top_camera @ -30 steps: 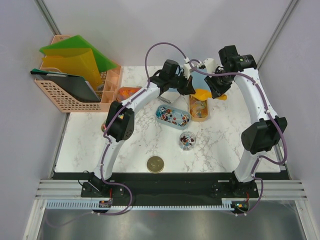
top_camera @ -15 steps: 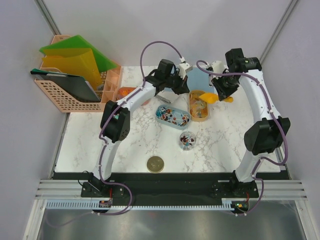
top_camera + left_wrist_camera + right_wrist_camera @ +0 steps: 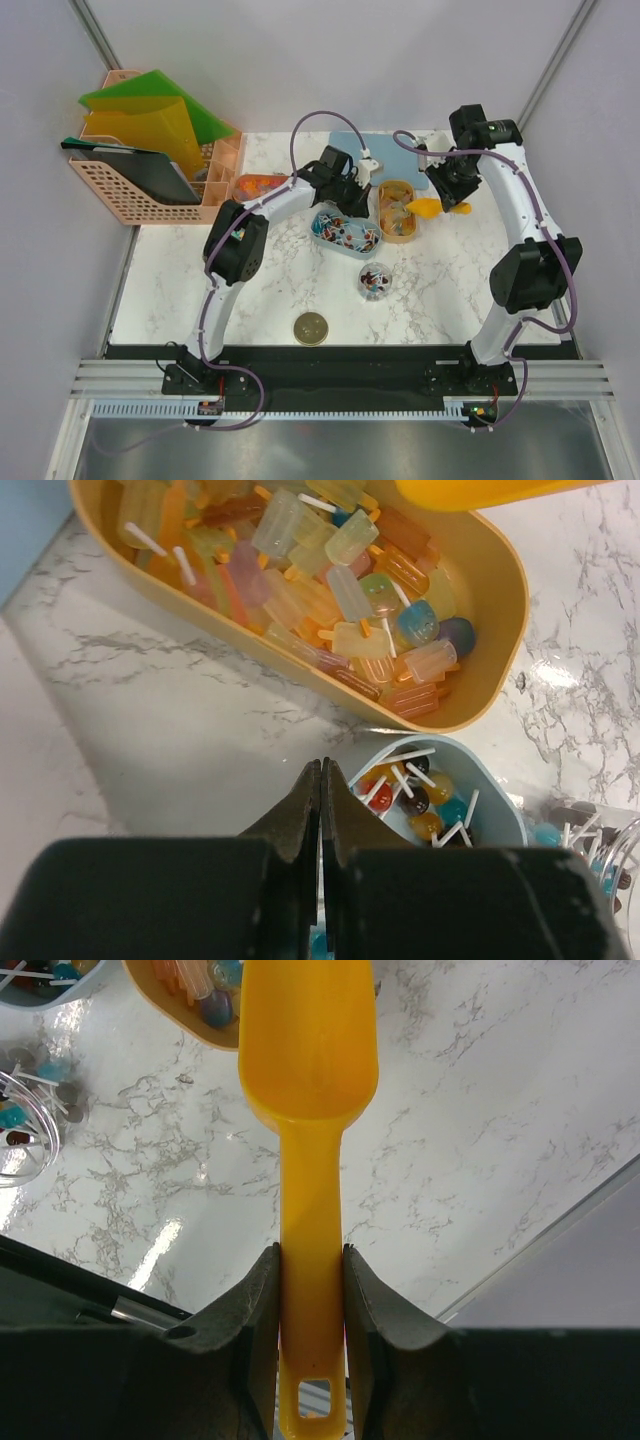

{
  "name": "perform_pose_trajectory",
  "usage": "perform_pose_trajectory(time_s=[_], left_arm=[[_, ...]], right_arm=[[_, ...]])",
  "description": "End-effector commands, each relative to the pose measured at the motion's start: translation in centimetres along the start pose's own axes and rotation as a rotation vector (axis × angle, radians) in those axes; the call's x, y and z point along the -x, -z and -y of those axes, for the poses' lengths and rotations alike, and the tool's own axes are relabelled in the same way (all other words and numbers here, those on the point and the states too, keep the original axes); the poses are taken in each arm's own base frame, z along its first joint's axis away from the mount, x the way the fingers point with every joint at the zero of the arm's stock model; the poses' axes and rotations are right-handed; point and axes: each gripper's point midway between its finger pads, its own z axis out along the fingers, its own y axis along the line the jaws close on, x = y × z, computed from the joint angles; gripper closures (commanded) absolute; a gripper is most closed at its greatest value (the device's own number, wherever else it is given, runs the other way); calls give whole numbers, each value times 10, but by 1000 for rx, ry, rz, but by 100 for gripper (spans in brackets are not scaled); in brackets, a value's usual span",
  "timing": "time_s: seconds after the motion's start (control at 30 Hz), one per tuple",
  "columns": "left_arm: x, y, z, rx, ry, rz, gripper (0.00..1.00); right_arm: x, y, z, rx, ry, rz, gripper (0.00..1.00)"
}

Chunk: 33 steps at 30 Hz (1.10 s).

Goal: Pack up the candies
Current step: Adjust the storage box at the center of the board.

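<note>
Candies (image 3: 340, 590) lie in the trays (image 3: 505, 590), the jar (image 3: 363, 283) before them, the lid (image 3: 311, 327) nearest.

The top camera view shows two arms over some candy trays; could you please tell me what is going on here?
The right gripper is shut on the handle of the orange scoop, whose bowl looks empty and sits at the edge of the yellow tray of pastel candies. The left gripper is shut, holds nothing, and hovers between that tray and the blue tray. The glass jar holds a few sweets; a gold lid lies apart, nearer the arm bases.
</note>
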Motion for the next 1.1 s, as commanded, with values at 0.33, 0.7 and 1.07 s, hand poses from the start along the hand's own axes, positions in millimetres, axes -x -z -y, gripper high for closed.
perform_pose_trajectory(time_s=[0.33,0.7,1.07], left_arm=[[13,-49,22,-95,-47,27,98],[47,-66,44,-178,-46,127,98],[57,-7,39,-200,22,146,97]], right_arm=[[-22,3,-7,0,-5,-67,100],[-34,0,-2,-22,6,-127,100],[-32,-12,-2,-71,91,-254,100]])
